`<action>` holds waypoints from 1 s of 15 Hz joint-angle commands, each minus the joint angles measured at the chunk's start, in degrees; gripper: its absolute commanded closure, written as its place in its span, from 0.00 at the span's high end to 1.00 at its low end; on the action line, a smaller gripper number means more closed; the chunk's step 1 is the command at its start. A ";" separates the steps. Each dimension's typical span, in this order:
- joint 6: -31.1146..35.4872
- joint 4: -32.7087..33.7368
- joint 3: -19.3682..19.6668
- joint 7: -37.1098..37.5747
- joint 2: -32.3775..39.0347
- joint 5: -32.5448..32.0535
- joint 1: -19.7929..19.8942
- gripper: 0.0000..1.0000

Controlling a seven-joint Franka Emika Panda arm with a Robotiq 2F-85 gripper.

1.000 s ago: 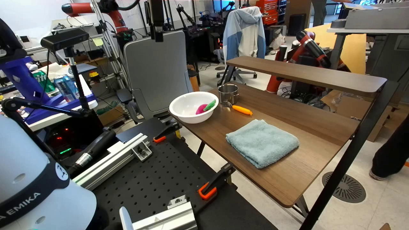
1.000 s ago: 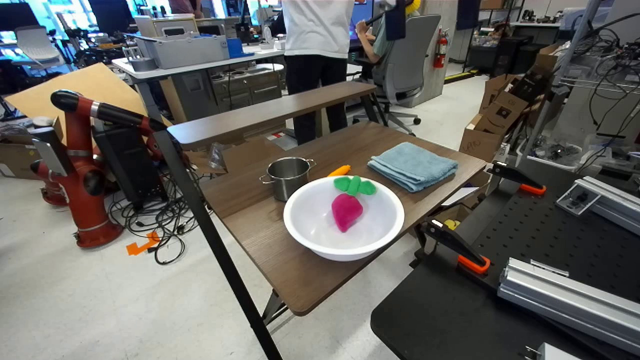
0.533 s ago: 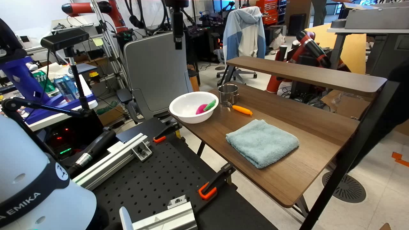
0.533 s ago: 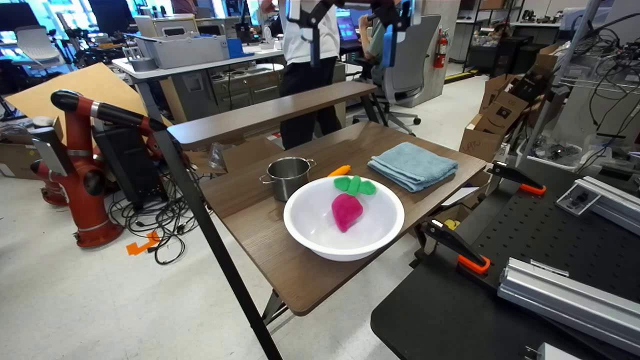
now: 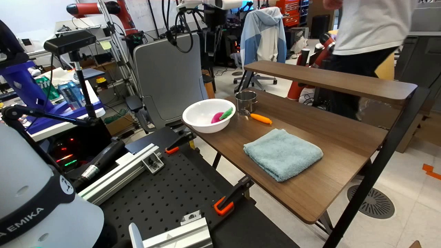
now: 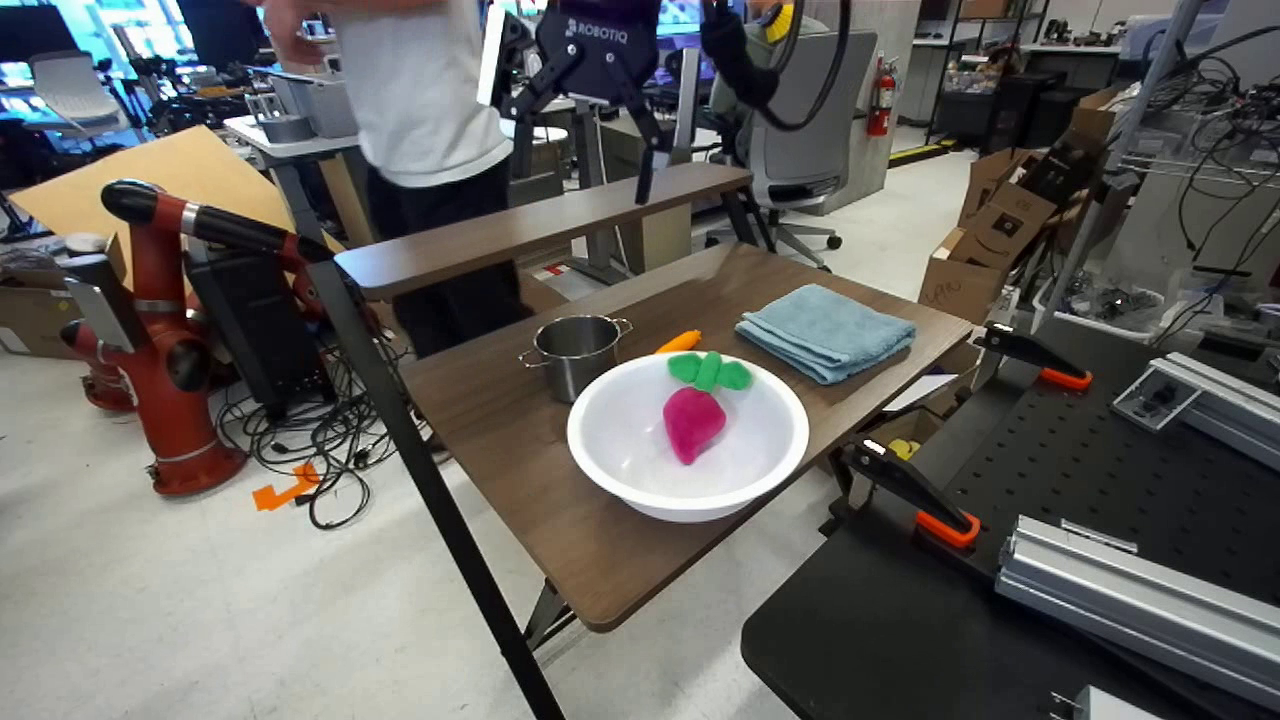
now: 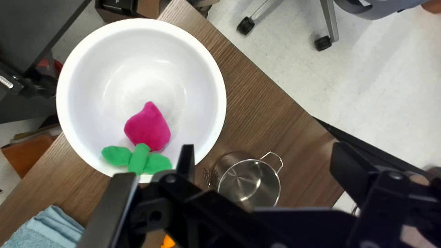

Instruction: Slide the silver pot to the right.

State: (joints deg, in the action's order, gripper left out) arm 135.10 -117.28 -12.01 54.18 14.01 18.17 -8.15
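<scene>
Across a brown table (image 5: 296, 120), the approach for a slide to the right is, by all appearances, being undertaken, with the slide itself not yet being performed; a descent, then a level sideways push or drag, is being called for next, it is judged; high above the scene, the pincer (image 7: 265, 156) is being held with its fingers (image 7: 187, 160) spread wide apart, nothing being gripped and nothing being touched; below, a white bowl (image 6: 625, 460) is being borne near one end of the table; a folded blue-gray towel (image 5: 284, 153) is being displayed toward the opposite end, well apart from the bowl; the silver pot (image 6: 570, 372), upright and two-handled, is being carried by the table just beside the bowl, contact between the two not being clearly shown, and in the wrist view it is being framed between the fingers, well beneath them; tipping is being judged a risk for so small a pot, so contact low on its wall is being advised; a pink toy (image 6: 693, 422) with green leaves is being cradled inside the bowl; an orange-handled fork (image 5: 261, 119), slimmest of the items, is being shown lying between the pot and the towel, where the route, it is judged, may be being obstructed.
</scene>
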 commanded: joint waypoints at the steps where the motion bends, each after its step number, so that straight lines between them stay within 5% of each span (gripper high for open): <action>1: -0.23 0.52 1.65 0.66 0.42 0.45 -1.59 1.00; 15: 8.36 4.78 5.88 17.41 8.29 -5.15 -6.23 1.00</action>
State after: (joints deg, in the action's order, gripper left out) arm 141.16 -115.12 -8.66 65.52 19.30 16.45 -11.42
